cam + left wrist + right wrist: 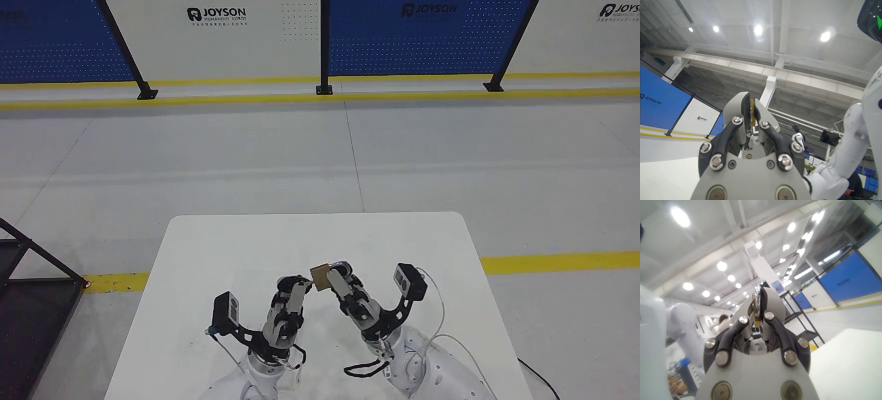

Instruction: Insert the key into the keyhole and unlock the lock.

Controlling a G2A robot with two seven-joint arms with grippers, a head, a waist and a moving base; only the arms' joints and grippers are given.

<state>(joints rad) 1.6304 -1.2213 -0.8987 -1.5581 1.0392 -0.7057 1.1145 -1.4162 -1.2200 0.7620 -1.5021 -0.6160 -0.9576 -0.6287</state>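
Both arms are raised above the near middle of the white table (200, 260), their tips close together. A brass padlock (322, 272) hangs between them, and my right gripper (334, 276) is shut on it. In the right wrist view the lock (757, 311) is edge-on between the pads, with a dark and silvery part at its top end. My left gripper (301, 288) sits just left of the lock. It is slightly open and opening around a thin brass key (752, 113), edge-on between its pads (746, 110). Whether the key's tip touches the lock I cannot tell.
A black metal rack (30, 290) stands off the table's left side. Beyond the table's far edge lie open floor, yellow floor lines and blue and white barrier panels (420, 35).
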